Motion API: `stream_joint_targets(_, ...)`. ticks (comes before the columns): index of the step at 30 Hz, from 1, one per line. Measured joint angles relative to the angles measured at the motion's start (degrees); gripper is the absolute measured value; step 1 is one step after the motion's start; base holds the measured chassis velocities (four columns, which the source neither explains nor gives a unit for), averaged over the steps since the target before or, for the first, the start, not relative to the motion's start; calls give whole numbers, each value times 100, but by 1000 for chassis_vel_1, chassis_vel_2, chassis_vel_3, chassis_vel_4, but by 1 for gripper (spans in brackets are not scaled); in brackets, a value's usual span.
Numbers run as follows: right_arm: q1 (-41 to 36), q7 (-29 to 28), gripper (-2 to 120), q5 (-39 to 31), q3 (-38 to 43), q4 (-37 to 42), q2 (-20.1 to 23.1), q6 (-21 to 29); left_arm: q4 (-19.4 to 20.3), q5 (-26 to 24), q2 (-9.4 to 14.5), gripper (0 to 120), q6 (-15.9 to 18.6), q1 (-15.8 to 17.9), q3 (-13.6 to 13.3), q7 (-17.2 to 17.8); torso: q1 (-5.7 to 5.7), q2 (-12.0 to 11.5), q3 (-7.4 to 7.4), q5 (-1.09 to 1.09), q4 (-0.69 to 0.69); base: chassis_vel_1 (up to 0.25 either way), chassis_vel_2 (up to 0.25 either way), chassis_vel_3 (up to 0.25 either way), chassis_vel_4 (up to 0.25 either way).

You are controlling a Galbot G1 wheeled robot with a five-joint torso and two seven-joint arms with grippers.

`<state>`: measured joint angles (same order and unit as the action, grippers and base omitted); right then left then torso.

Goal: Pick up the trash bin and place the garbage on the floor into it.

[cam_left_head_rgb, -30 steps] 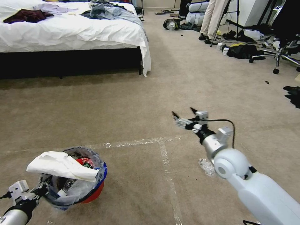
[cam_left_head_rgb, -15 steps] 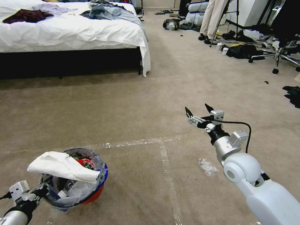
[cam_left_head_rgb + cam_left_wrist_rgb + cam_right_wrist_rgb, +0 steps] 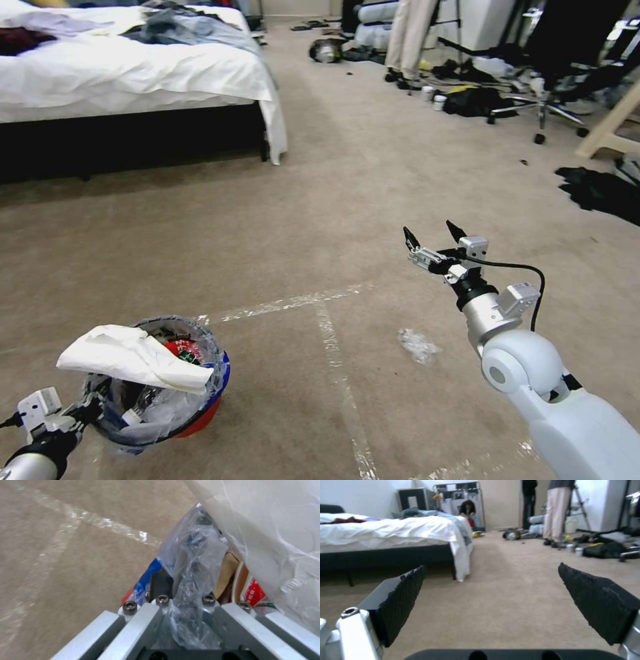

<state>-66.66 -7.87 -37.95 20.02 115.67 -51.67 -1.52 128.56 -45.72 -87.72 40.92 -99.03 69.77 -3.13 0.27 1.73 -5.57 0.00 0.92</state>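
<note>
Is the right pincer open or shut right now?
Open. The right pincer hangs above the floor, its black fingertips spread wide apart with nothing between them.

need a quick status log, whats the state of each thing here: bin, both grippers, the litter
trash bin: held at its rim, tilted, nearly full
left gripper: shut on the bin's bag-lined rim
white paper wad: lying across the bin's top, overhanging the rim
right gripper: open, empty, raised above the carpet
clear wrap: crumpled on the floor, not yet picked up
</note>
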Motion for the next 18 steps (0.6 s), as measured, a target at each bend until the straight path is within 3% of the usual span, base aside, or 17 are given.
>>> stream_joint_targets(11, -93, 212, 100, 269, 62, -231, -42, -455, 1, 37, -29, 1, -12, -2, -22, -2, 0, 0, 0, 0, 3, -87, -79, -92, -83)
stream_joint_targets(18, -200, 293, 100, 272, 89, -279, -85, -558, -6, 30, -16, 1, -16, -20, -5, 0, 0, 0, 0, -1, -1, 0, 0, 0, 0)
